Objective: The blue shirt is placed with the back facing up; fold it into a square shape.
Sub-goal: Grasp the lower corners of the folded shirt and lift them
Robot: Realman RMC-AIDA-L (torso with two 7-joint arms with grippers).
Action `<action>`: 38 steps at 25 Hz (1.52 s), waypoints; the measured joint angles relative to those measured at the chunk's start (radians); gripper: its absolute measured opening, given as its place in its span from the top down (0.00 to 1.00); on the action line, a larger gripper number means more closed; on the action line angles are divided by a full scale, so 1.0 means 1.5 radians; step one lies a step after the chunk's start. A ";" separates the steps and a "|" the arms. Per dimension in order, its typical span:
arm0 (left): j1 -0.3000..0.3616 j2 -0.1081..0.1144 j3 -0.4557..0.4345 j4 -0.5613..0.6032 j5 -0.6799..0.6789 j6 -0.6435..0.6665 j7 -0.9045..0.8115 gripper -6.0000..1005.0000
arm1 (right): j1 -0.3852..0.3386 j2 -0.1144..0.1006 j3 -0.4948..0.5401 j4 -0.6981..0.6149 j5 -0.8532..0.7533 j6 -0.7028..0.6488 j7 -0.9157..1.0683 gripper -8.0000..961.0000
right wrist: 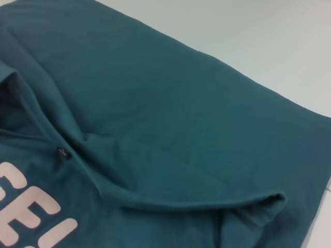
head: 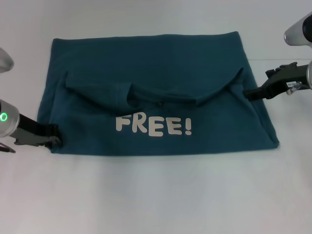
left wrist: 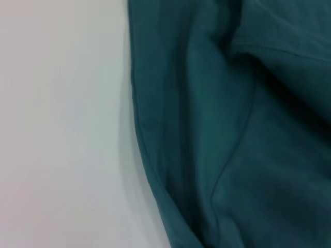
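Head view gives you the blue shirt (head: pixel 156 92) spread across the middle of the white table (head: pixel 156 195), already doubled over on itself: the near half is turned up so the pale "FREE!" lettering (head: pixel 153 126) faces you, and the plain back panel lies flat behind it. You can see the collar opening and the folded edge curving from one sleeve side to the other, just above the lettering.

Now your left gripper (head: pixel 54 141) sits low at the shirt's near left corner, its dark tip right against the cloth edge; whether it is pinching the fabric or only touching it, you cannot tell. Left wrist view shows only the shirt's edge (left wrist: pixel 227 134), rumpled into long folds, beside bare table (left wrist: pixel 62 124).

Over on the other side, your right gripper (head: pixel 249 93) reaches in at the shirt's right edge, level with the end of the fold, tip touching the cloth; again you cannot tell if it is clamped. Right wrist view looks along the fold (right wrist: pixel 170 134), with part of the lettering (right wrist: pixel 36 217) at one corner.
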 joint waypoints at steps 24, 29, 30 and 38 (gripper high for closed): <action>0.004 0.001 0.011 0.028 0.002 -0.001 0.062 0.94 | -0.036 -0.002 -0.007 -0.136 -0.103 -0.237 0.224 0.06; 0.004 0.004 0.009 0.028 0.001 0.004 0.066 0.94 | -0.065 0.001 -0.020 -0.139 -0.123 -0.278 0.274 0.07; 0.004 0.004 0.009 0.028 0.001 0.005 0.068 0.94 | -0.071 0.002 -0.022 -0.139 -0.120 -0.277 0.281 0.07; 0.003 0.005 0.007 0.028 0.001 0.004 0.086 0.94 | -0.122 0.003 -0.025 -0.128 -0.041 -0.227 0.300 0.07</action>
